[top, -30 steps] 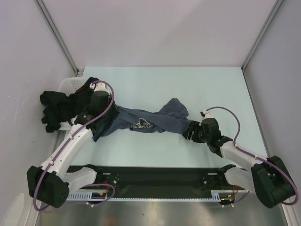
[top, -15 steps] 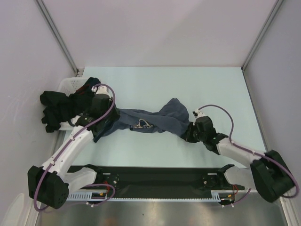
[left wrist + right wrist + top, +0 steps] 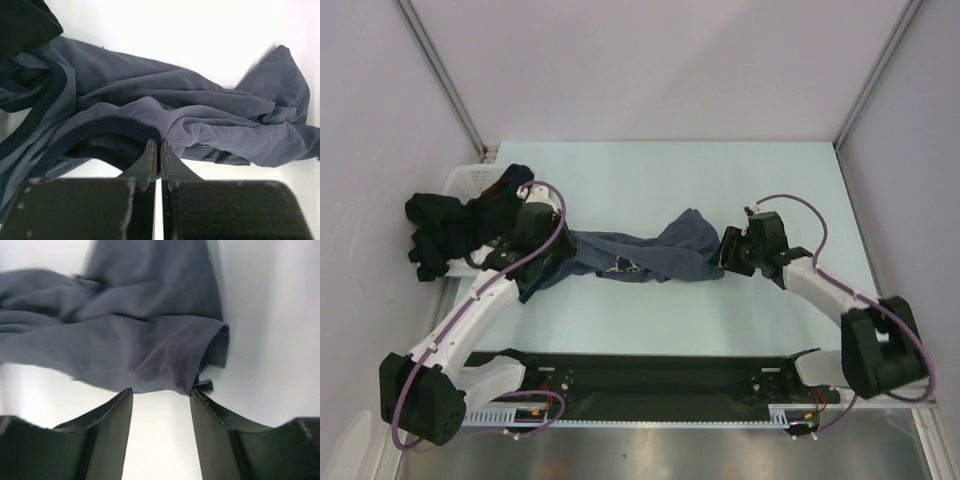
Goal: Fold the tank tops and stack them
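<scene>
The slate blue-grey tank top (image 3: 655, 255) lies bunched in a long band across the middle of the table, its small white logo (image 3: 620, 267) showing. My left gripper (image 3: 552, 252) is shut on its dark-trimmed left edge; in the left wrist view the shut tips (image 3: 156, 144) pinch the cloth (image 3: 200, 110). My right gripper (image 3: 724, 252) is open at the top's right end; in the right wrist view the cloth's edge (image 3: 125, 340) lies just beyond the open tips (image 3: 161, 391), none of it between them. The black tank top (image 3: 440, 232) is heaped at the far left.
A white basket (image 3: 463, 178) stands at the back left, under the black heap. A corner of black cloth (image 3: 20, 22) shows at the top left of the left wrist view. White walls close the table on three sides. A black rail (image 3: 650, 375) runs along the near edge.
My right gripper has let go of the top's right end and swung away from the near edge, now open. The top's right end has shifted away from the near edge. My left gripper barely moved.
</scene>
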`<state>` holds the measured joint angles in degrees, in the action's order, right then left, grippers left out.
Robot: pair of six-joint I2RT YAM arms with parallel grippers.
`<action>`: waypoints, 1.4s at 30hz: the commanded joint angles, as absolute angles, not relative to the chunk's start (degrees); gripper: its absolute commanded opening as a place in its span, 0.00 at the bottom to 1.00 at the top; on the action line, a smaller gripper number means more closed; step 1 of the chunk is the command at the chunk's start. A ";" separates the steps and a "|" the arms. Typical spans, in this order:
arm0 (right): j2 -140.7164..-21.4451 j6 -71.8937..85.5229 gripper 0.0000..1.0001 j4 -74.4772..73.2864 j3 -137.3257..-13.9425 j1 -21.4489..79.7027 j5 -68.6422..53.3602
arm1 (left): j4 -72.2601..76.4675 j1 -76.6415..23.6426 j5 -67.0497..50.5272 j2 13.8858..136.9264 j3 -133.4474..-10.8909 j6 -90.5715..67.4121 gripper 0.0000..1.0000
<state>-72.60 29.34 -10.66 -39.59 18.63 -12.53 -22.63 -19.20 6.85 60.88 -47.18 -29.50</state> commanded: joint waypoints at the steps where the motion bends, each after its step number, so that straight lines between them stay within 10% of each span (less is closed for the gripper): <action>1: -78.30 27.60 0.56 -9.32 -41.66 17.58 -15.90 | -20.21 -19.07 5.62 61.61 -46.93 -28.92 0.00; 20: -69.35 24.34 0.75 -5.97 -30.32 19.15 -15.56 | -21.36 -19.16 7.91 65.65 -52.38 -27.60 0.00; 31: -68.55 31.02 0.45 -6.33 -28.91 21.97 -4.49 | -22.24 -19.07 8.00 67.41 -54.58 -27.69 0.00; 42: -77.86 31.73 0.48 -5.89 -35.15 23.47 -0.18 | -22.06 -19.07 7.56 67.94 -54.93 -27.77 0.00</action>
